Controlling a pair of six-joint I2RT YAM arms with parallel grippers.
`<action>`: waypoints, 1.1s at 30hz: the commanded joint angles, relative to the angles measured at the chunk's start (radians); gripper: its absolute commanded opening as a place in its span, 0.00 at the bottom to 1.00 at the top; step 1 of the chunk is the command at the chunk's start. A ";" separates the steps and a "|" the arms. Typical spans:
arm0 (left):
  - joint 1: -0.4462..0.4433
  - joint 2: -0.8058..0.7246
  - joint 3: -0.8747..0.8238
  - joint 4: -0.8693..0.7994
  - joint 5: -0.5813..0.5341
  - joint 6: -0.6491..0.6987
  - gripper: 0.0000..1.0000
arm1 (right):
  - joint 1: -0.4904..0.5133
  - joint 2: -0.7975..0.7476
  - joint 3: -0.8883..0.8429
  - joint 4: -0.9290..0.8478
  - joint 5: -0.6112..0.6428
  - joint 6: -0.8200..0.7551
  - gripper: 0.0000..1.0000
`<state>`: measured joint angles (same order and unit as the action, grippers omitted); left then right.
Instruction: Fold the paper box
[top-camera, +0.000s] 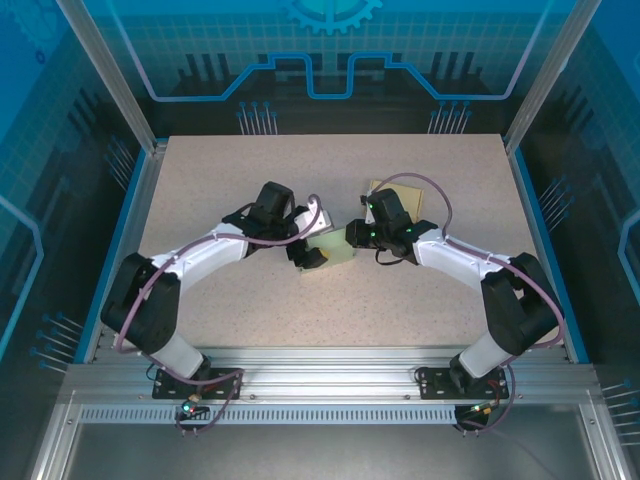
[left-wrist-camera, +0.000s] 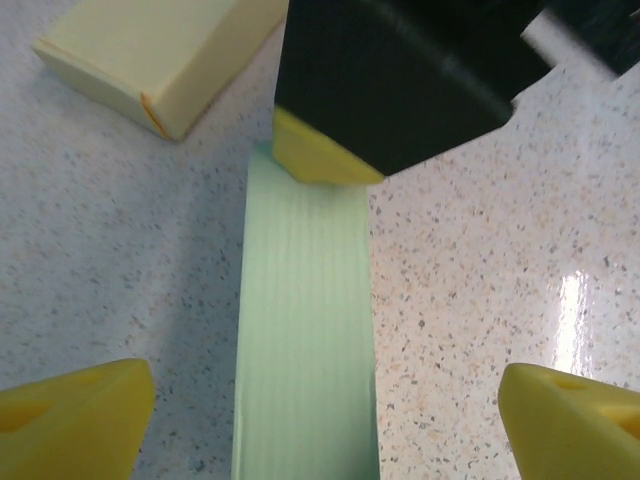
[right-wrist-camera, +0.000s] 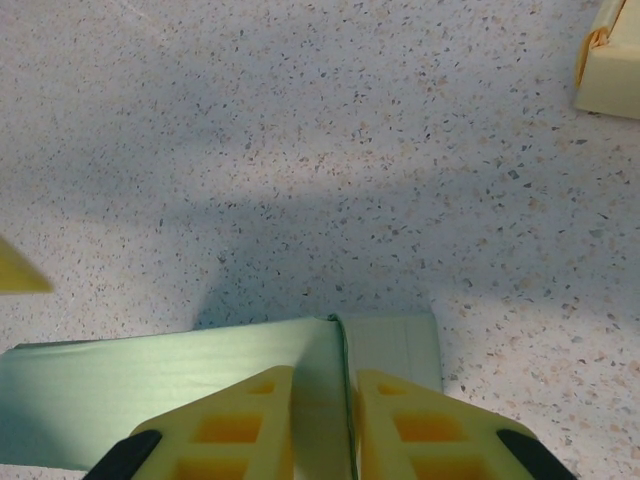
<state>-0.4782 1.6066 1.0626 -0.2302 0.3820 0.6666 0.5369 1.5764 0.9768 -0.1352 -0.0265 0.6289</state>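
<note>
The pale green paper box (top-camera: 336, 246) lies at the table's middle between both arms. My left gripper (top-camera: 309, 256) is open; in the left wrist view its yellow fingertips (left-wrist-camera: 75, 420) stand wide apart on either side of a long green panel (left-wrist-camera: 305, 330), not touching it. My right gripper (top-camera: 356, 236) is shut on an upright green wall of the box (right-wrist-camera: 348, 345), which runs thin between its two yellow fingers (right-wrist-camera: 235, 425). A flat green panel (right-wrist-camera: 150, 385) spreads to the left of that wall. The right gripper's black body and yellow finger (left-wrist-camera: 320, 155) sit at the panel's far end.
A cream-yellow folded box (top-camera: 405, 196) rests behind the right gripper, also seen in the wrist views (left-wrist-camera: 160, 60) (right-wrist-camera: 610, 60). The speckled tabletop (top-camera: 250, 170) is bordered by blue rails and aluminium posts.
</note>
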 joint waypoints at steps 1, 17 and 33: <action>-0.019 0.035 0.049 -0.073 -0.043 0.051 0.89 | 0.023 0.029 -0.030 -0.188 0.025 -0.008 0.21; -0.055 0.089 0.040 -0.037 -0.215 0.156 0.47 | 0.026 -0.084 -0.027 -0.235 0.038 -0.010 0.22; -0.001 0.154 -0.098 0.508 -0.433 0.414 0.39 | 0.019 -0.542 -0.045 -0.494 0.322 0.009 0.50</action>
<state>-0.5034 1.7134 0.9779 0.1081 -0.0158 0.9909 0.5499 1.0897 0.9581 -0.5392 0.2085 0.6373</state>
